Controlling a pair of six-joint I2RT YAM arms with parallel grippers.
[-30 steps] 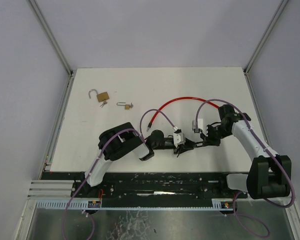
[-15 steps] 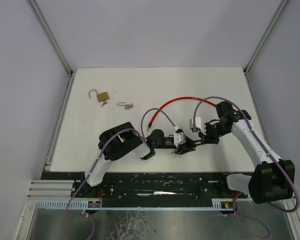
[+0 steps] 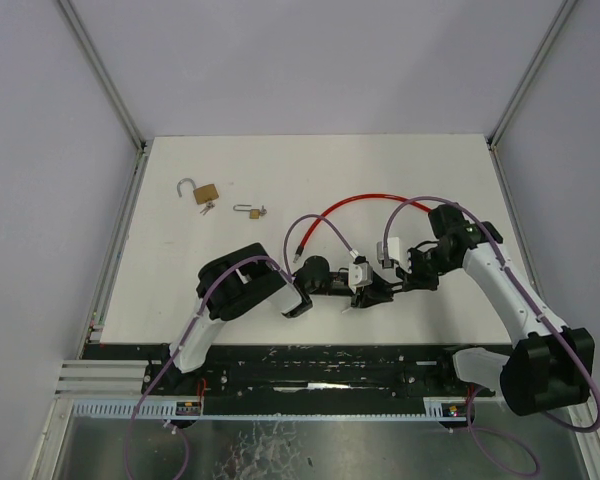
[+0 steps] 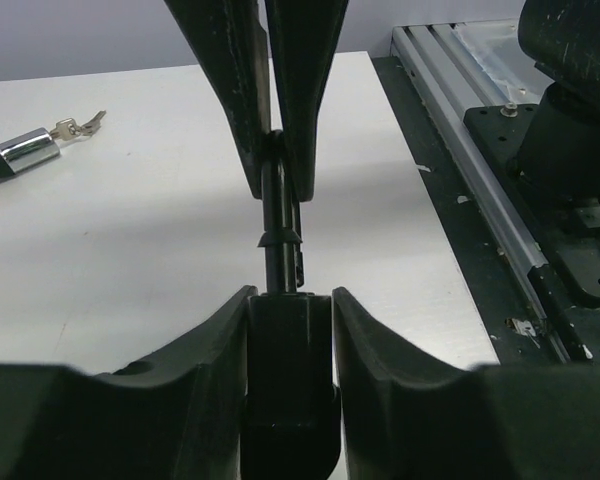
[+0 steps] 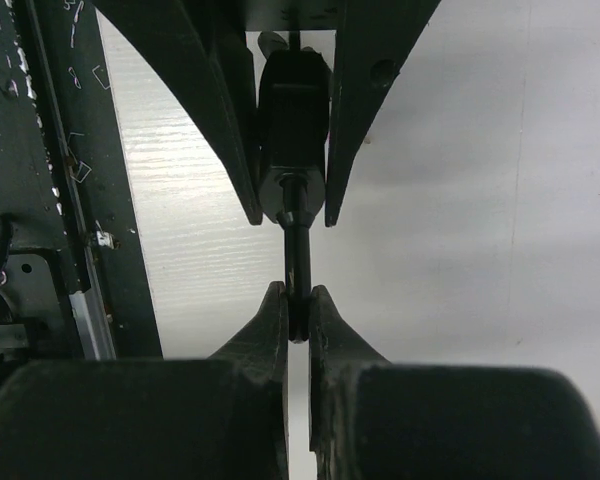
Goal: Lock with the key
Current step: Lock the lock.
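My left gripper (image 4: 288,295) is shut on a black lock body (image 4: 288,370), with one finger on each side of it. A thin black key (image 5: 298,262) sticks out of the lock body (image 5: 294,100), and my right gripper (image 5: 298,295) is shut on the key's outer end. The two grippers face each other nose to nose just above the table's near middle, left gripper (image 3: 367,293) and right gripper (image 3: 392,284). A red cable (image 3: 365,198) arcs behind them.
An open brass padlock (image 3: 206,192) and a smaller padlock (image 3: 252,211) lie at the far left. A chrome-capped red cable end (image 4: 25,152) with a metal tip lies beside the grippers. The black rail (image 4: 500,190) runs along the table's near edge.
The right arm has shifted a little to the left, toward the left gripper. Both grips look the same, and the padlocks have not moved.
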